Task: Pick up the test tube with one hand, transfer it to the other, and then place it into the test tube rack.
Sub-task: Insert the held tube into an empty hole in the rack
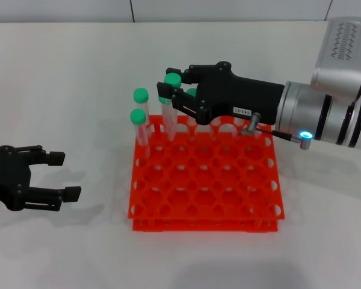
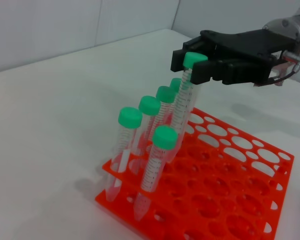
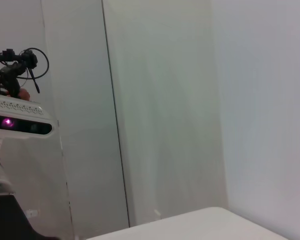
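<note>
Right gripper (image 1: 173,91) over the test tube rack (image 1: 206,180), jaws clamped on the test tube (image 2: 182,102); left gripper (image 1: 60,176) held still above the desk (image 1: 66,90), jaws wide open

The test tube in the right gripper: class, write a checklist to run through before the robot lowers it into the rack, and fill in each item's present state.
1. The right gripper holds the test tube just below its green cap: ok.
2. Tube's lower end points down toward a hole in the back row of the orange rack: cannot tell which hole.
3. Tube upright: not ok, it leans in the left wrist view.
4. Neighbouring tubes clear of the held tube: cannot tell, they stand very close.
5. Left gripper out of the way: ok, open and beside the rack.
</note>
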`<act>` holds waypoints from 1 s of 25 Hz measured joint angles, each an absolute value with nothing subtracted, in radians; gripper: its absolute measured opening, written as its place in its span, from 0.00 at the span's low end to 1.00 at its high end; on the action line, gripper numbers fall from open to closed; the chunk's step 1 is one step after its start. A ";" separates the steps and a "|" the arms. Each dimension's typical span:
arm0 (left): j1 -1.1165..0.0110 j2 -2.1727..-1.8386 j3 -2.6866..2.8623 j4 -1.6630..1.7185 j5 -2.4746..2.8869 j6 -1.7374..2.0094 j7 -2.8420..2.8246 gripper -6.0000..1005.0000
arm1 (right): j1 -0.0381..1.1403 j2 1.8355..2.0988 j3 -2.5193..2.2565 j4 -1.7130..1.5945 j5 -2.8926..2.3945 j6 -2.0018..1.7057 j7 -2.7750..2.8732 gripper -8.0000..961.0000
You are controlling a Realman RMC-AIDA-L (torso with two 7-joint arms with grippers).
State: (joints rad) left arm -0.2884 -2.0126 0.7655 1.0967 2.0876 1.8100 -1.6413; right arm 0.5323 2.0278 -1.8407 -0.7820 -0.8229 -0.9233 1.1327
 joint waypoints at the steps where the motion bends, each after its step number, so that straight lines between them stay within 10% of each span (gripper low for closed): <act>1: -0.288 -2.013 0.766 1.097 2.088 1.810 -1.641 0.89 | 0.532 2.028 -1.843 -0.781 -0.822 -0.921 1.132 0.30; 25: -0.288 -2.022 0.765 1.095 2.088 1.810 -1.628 0.89 | 0.543 2.028 -1.878 -0.776 -0.811 -0.905 1.132 0.31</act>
State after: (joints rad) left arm -0.2884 -2.0218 0.7654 1.0951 2.0878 1.8101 -1.6277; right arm 0.5431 2.0278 -1.8779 -0.7760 -0.8115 -0.9050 1.1317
